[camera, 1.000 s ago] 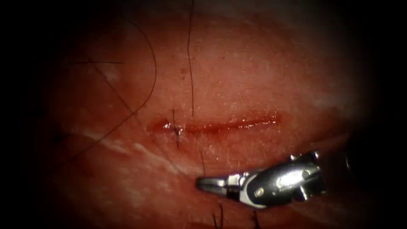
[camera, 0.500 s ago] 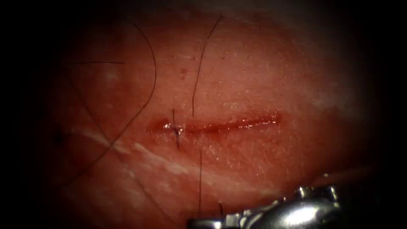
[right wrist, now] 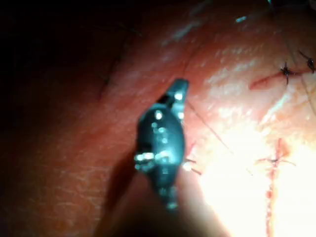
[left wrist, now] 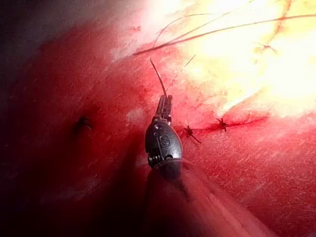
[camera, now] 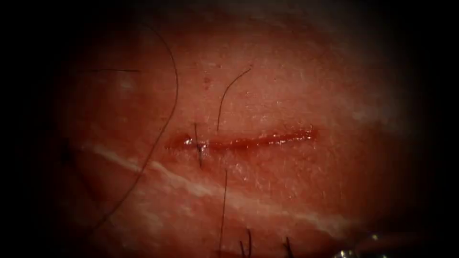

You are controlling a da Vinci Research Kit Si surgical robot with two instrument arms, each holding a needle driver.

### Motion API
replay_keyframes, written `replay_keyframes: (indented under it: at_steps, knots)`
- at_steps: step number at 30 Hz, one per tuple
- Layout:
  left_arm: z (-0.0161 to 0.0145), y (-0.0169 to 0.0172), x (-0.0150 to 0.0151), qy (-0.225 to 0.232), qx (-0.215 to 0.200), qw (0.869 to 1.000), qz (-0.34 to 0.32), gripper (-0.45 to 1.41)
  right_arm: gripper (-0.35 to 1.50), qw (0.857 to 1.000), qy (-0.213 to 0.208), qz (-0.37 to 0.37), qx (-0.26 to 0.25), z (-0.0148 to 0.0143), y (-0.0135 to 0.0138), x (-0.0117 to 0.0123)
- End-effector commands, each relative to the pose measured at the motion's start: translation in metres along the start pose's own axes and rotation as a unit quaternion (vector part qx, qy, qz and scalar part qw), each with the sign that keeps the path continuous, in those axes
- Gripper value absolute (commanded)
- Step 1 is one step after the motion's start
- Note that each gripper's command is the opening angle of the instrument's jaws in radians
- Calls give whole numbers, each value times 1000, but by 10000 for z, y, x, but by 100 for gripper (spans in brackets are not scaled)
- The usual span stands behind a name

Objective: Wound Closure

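Tissue (camera: 296, 95) lies glistening and finely pebbled before you in the endoscope view, its cut (camera: 258, 141) a wet red slit with one stitch (camera: 198, 145) near its left end. Your left wrist view adds the left tool (left wrist: 165, 104), its slim jaws closed on the dark curved needle. Your right tool (right wrist: 180, 96) is blurred; its jaws' state you cannot tell.

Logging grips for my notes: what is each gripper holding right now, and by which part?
The left gripper is shut on the curved needle, part of which sticks out past the tips. What the right gripper holds cannot be told.
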Motion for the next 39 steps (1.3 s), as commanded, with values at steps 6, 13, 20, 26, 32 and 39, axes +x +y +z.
replay_keyframes:
  at_steps: [6, 13, 20, 26, 32, 39]
  knots:
    - [13, 8, -18, -7, -10, 1000, 0, -45, 91, 1000, 21, -10, -14, 4, -3, -11]
    - [30, 9, -52, -31, -18, 999, 2, -45, 125, 999, 7, -6, -48, -12, 7, -34]
    - [39, -3, -93, -52, -24, 998, -5, -45, 118, 998, -19, 5, -64, -57, 47, -86]
    - [51, 1, -116, -64, -24, 998, -2, -45, 105, 980, -24, 136, -141, -50, 115, -168]
    - [55, 2, -122, -65, -26, 998, 0, -45, 86, 961, 12, 248, -126, -9, 162, -209]
    - [54, 4, -120, -65, -27, 998, -1, -45, 84, 949, 43, 291, -114, 38, 198, -219]
